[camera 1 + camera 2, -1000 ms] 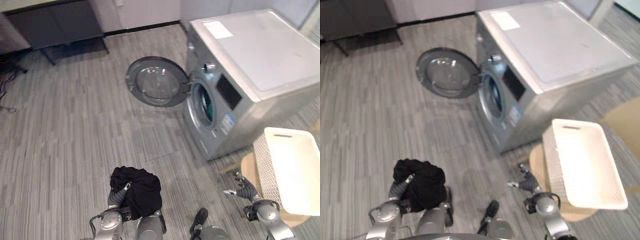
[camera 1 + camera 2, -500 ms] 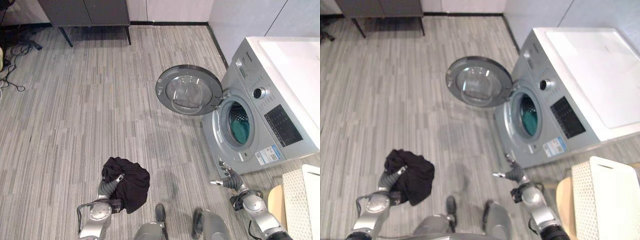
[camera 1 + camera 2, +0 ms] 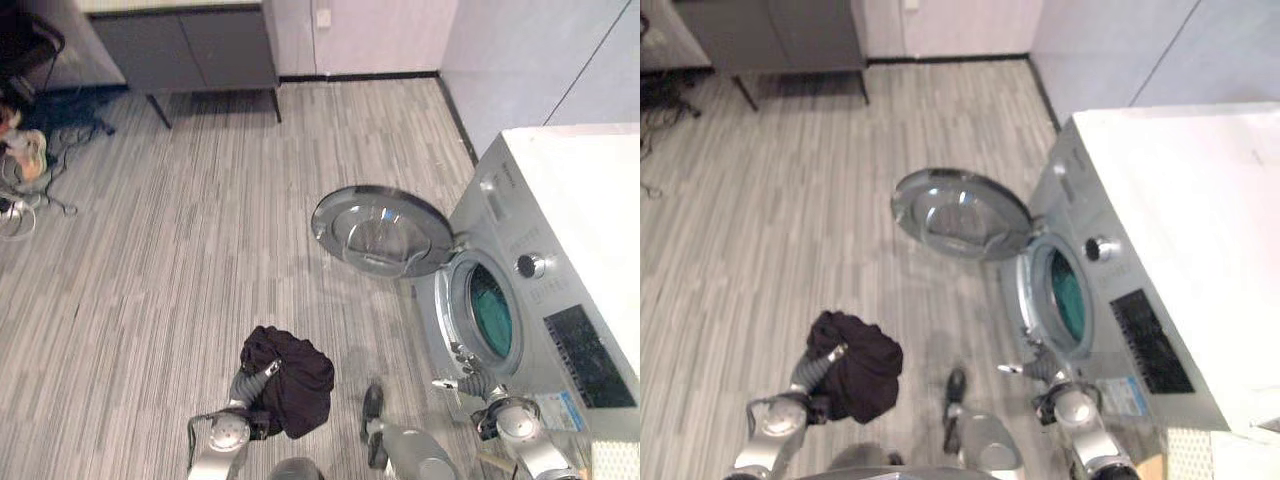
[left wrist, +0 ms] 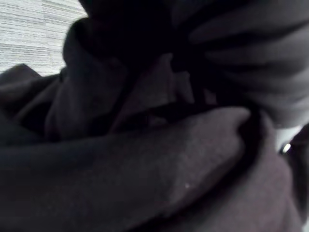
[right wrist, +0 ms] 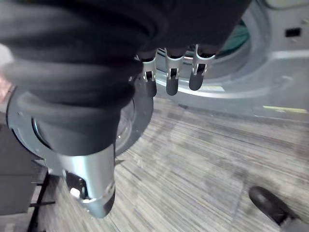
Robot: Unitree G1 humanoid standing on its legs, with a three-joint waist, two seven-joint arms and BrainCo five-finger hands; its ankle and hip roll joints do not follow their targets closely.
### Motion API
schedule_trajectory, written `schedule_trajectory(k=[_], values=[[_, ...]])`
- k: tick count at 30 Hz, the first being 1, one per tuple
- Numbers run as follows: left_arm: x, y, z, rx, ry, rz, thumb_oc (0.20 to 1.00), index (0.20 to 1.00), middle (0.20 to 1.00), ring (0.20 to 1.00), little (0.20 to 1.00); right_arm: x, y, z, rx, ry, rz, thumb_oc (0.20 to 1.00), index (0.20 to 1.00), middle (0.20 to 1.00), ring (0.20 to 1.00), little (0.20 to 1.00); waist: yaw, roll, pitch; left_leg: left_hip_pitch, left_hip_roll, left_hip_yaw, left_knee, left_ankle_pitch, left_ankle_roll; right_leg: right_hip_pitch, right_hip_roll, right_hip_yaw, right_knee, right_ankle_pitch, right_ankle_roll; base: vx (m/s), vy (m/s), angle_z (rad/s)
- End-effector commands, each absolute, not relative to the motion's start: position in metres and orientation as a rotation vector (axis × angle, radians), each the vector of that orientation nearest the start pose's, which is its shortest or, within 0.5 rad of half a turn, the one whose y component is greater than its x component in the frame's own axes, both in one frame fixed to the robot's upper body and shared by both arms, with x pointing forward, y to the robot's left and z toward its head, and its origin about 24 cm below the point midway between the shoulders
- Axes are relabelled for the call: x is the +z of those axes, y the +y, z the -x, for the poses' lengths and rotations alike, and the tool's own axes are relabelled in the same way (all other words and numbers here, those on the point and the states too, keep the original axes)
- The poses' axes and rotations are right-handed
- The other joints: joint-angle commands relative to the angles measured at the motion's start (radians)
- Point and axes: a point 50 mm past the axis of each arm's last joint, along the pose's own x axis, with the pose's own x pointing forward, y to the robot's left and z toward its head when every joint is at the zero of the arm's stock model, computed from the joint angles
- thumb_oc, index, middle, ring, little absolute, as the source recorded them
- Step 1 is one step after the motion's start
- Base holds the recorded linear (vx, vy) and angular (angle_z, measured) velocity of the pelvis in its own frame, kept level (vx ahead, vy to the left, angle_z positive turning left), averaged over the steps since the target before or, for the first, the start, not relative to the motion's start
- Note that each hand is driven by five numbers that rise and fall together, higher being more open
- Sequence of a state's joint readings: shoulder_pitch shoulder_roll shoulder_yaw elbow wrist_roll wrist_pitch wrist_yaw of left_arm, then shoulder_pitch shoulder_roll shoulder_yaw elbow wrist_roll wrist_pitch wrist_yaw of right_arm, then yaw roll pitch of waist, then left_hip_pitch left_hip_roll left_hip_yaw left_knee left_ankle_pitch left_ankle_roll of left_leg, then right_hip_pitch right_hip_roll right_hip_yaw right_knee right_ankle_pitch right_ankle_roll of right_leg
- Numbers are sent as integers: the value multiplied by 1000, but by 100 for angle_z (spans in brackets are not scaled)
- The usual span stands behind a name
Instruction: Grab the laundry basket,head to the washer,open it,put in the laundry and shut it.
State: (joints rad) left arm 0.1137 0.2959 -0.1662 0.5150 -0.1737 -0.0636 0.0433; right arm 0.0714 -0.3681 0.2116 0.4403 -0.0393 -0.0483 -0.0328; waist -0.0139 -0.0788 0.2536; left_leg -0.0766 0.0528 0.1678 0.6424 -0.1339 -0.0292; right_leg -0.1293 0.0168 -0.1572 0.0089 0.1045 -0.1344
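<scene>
Laundry [image 3: 292, 385], a dark bundle, sat bunched in my left hand [image 3: 255, 378], fingers curled into the cloth; the washer [image 3: 545, 300] drum opening [image 3: 490, 312] lay off to my right, its door [image 3: 385, 230] swung wide (nothing between); my right hand [image 3: 468, 379] hung empty and relaxed just before it, nearer.

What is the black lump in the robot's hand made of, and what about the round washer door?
The black lump looks like soft matte cloth: it folds and sags over the left hand. The washer door seems to have a shiny grey rim, plastic or metal, around a clear, probably glass, window that reflects light.
</scene>
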Motion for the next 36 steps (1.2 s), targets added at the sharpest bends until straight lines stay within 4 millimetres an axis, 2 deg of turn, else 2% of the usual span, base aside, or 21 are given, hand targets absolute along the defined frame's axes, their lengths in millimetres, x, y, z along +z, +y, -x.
schedule_trajectory(k=[1, 4, 7, 8, 9, 10, 11, 14, 19, 21, 22, 23, 24, 25, 26, 27, 30, 32, 33, 34, 36], values=[[-59, 209, -203, -19, 438, -198, 200, 200, 200, 200, 200, -52, -222, -206, 92, 439, 471, 1000, 1000, 1000, 1000, 1000, -31, -31, -11, -31, -10, -15, -278, -5, 12, 84, -66, -26, 17, -144, 163, 193, 24, -75], [-57, 207, -203, -41, 428, -217, 200, 200, 200, 200, 200, -53, -226, -204, 79, 443, 481, 1000, 1000, 1000, 1000, 1000, -12, -24, -3, -75, -24, -107, -461, 104, -11, 125, -38, 34, 4, -163, 164, 231, 56, -72], [-56, 205, -205, -53, 420, -226, 200, 200, 200, 200, 200, -56, -225, -205, 87, 454, 498, 1000, 1000, 1000, 1000, 1000, 16, -11, 13, -127, -70, -274, -562, 196, -25, 161, 4, 123, 8, -180, 159, 242, 90, -113], [-55, 203, -207, -63, 412, -227, 200, 200, 200, 200, 200, -56, -226, -206, 85, 456, 505, 1000, 1000, 1000, 1000, 1000, 19, 0, 13, -152, -100, -372, -594, 219, -35, 170, 30, 191, 26, -190, 158, 284, 152, -133], [-54, 202, -208, -68, 409, -230, 200, 200, 200, 200, 200, -56, -227, -207, 81, 459, 505, 1000, 1000, 1000, 1000, 1000, 18, 4, 14, -161, -110, -398, -588, 228, -37, 172, 38, 223, 37, -196, 160, 209, 129, -156], [-54, 202, -208, -68, 409, -230, 200, 200, 200, 200, 200, -56, -227, -207, 80, 459, 505, 1000, 1000, 1000, 1000, 1000, 21, 3, 15, -160, -110, -395, -587, 227, -36, 172, 38, 226, 38, -196, 160, 144, 125, -140], [-57, 201, -207, -79, 418, -234, 200, 200, 200, 200, 200, -59, -226, -206, 91, 470, 506, 1000, 1000, 1000, 1000, 1000, 18, 10, 7, -140, -107, -412, -600, 216, -31, 176, 45, 267, 49, -211, 163, 183, 169, -104], [-59, 199, -207, -106, 434, -253, 200, 200, 200, 200, 200, -63, -227, -201, 80, 491, 495, 1000, 1000, 1000, 1000, 1000, -4, 12, -16, -112, -97, -375, -583, 205, -15, 174, 24, 322, 69, -218, 174, 234, 252, -101], [-51, 204, -214, -101, 399, -290, 200, 200, 200, 200, 200, -64, -217, -205, 108, 486, 473, 1000, 1000, 1000, 1000, 1000, -22, 1, -31, -71, -72, -219, -581, 161, 28, 132, -12, 392, 115, -201, 213, 126, 227, -115], [-47, 208, -219, -82, 379, -292, 200, 200, 200, 200, 200, -61, -211, -211, 131, 467, 481, 1000, 1000, 1000, 1000, 1000, -20, 0, -29, -50, -60, -152, -593, 144, 36, 101, -26, 368, 133, -189, 228, 29, 147, -104], [-45, 210, -220, -70, 370, -296, 200, 200, 200, 200, 200, -60, -209, -213, 140, 456, 485, 1000, 1000, 1000, 1000, 1000, -13, 1, -27, -40, -50, -117, -600, 135, 36, 82, -44, 319, 136, -181, 233, 4, 77, -158], [-45, 210, -221, -70, 370, -296, 200, 200, 200, 200, 200, -60, -209, -213, 140, 456, 485, 1000, 1000, 1000, 1000, 1000, -11, 1, -30, -43, -48, -115, -601, 137, 35, 78, -42, 321, 135, -178, 233, 2, 68, -178], [-42, 212, -223, -56, 355, -295, 200, 200, 200, 200, 200, -58, -205, -216, 145, 439, 481, 1000, 1000, 1000, 1000, 1000, -3, 4, -27, -28, -37, -81, -610, 127, 32, 68, -75, 219, 138, -182, 238, 18, 57, -157], [-40, 212, -223, -54, 344, -283, 200, 200, 200, 200, 200, -55, -201, -219, 151, 422, 473, 1000, 1000, 1000, 1000, 1000, 10, 14, -32, -4, -18, -29, -626, 121, 27, 65, -128, 23, 146, -193, 229, 36, 73, -90], [-39, 213, -223, -40, 336, -276, 200, 200, 200, 200, 200, -54, -199, -221, 153, 411, 470, 1000, 1000, 1000, 1000, 1000, 18, 19, -34, 11, -8, 9, -624, 111, 24, 65, -160, -76, 150, -194, 221, 36, 47, -138], [-40, 213, -222, -38, 341, -269, 200, 200, 200, 200, 200, -54, -198, -221, 151, 411, 471, 1000, 1000, 1000, 1000, 1000, 22, 19, -37, 18, -3, 35, -625, 106, 24, 66, -177, -136, 145, -189, 218, 18, 19, -196], [-39, 214, -222, -22, 336, -255, 200, 200, 200, 200, 200, -55, -197, -220, 144, 409, 461, 1000, 1000, 1000, 1000, 1000, 24, 21, -32, 46, 1, 73, -622, 77, 19, 58, -195, -181, 151, -190, 230, 17, -52, -111], [-30, 212, -233, 1, 289, -242, 200, 200, 200, 200, 200, -51, -202, -220, 104, 397, 440, 1000, 1000, 1000, 1000, 1000, 3, 14, 8, -11, -3, 97, -577, 88, 22, 10, -176, -104, 116, -154, 227, -252, -110, -18], [-21, 210, -243, 33, 242, -216, 200, 200, 200, 200, 200, -47, -205, -224, 81, 379, 436, 1000, 1000, 1000, 1000, 1000, -4, 15, 51, -61, 7, 96, -521, 55, 8, -22, -179, -76, 120, -156, 235, -239, -114, -35], [-21, 210, -244, 33, 238, -216, 200, 200, 200, 200, 200, -46, -205, -225, 80, 375, 436, 1000, 1000, 1000, 1000, 1000, -3, 12, 52, -78, 8, 108, -513, 72, 16, -36, -181, -81, 118, -138, 226, -236, -119, -5], [-16, 207, -250, 41, 212, -201, 200, 200, 200, 200, 200, -45, -206, -228, 68, 370, 439, 1000, 1000, 1000, 1000, 1000, -3, 16, 70, -142, 35, 88, -429, 46, 4, -64, -164, -55, 126, -155, 220, -191, -72, -11]])
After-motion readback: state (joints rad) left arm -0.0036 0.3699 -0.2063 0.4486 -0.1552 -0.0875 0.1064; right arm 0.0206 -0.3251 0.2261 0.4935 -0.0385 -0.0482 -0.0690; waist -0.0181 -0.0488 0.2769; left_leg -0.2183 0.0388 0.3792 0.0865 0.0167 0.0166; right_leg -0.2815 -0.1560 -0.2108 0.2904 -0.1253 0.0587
